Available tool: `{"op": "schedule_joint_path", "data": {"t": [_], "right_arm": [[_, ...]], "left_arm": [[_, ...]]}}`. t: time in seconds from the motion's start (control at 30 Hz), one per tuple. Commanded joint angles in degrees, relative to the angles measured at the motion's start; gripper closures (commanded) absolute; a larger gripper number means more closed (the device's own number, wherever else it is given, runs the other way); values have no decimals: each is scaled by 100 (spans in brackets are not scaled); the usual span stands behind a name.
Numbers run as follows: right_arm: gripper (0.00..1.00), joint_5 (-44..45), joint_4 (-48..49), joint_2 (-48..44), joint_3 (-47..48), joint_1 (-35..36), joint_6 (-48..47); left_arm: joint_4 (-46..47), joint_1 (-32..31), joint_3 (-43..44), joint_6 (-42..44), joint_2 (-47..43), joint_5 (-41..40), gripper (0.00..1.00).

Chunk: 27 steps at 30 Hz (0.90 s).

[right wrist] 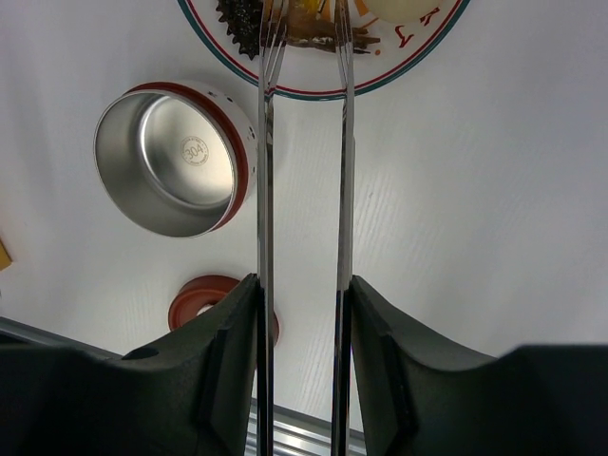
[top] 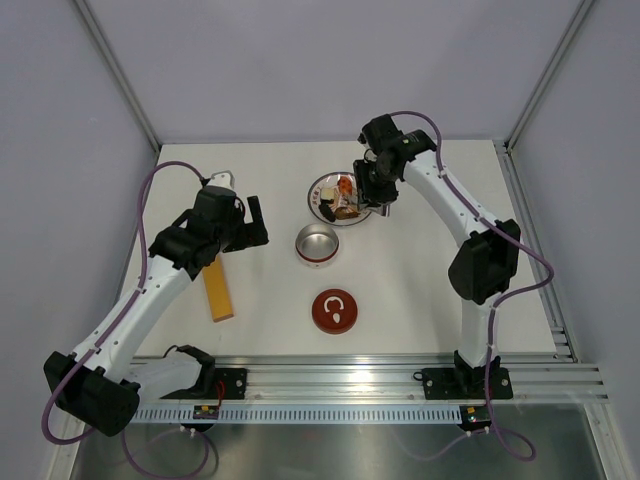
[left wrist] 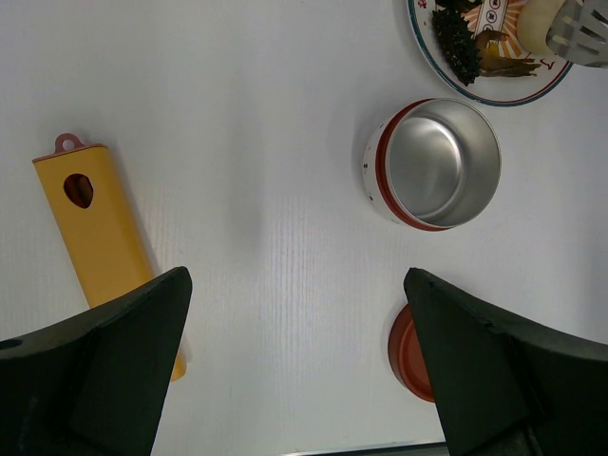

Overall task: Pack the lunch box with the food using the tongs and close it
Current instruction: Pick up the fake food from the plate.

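The lunch box is seen standing open and unfilled on the table, and everything else is placed from it. Its dark-red lid is laid flat on its near side, apart from it. Just beyond it the patterned plate is set, with the food still heaped on it. The tongs are clamped between the fingers of the right gripper, their tips reaching over the plate beyond the lunch box, perhaps touching a brown piece. The left gripper is held spread wide to the lunch box's left, above the yellow bar.
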Motion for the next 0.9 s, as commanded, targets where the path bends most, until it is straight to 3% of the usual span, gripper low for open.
{"op": "schedule_joint_path", "data": {"t": [0.0,0.87], "right_arm": [[52,-186,254,61,411,79,-3],[44,-133,931,1169,1070,316,841]], "left_arm": [[128,23,102,-49,-124,-110,1],[75,23,58,-67,-159,-145,1]]}}
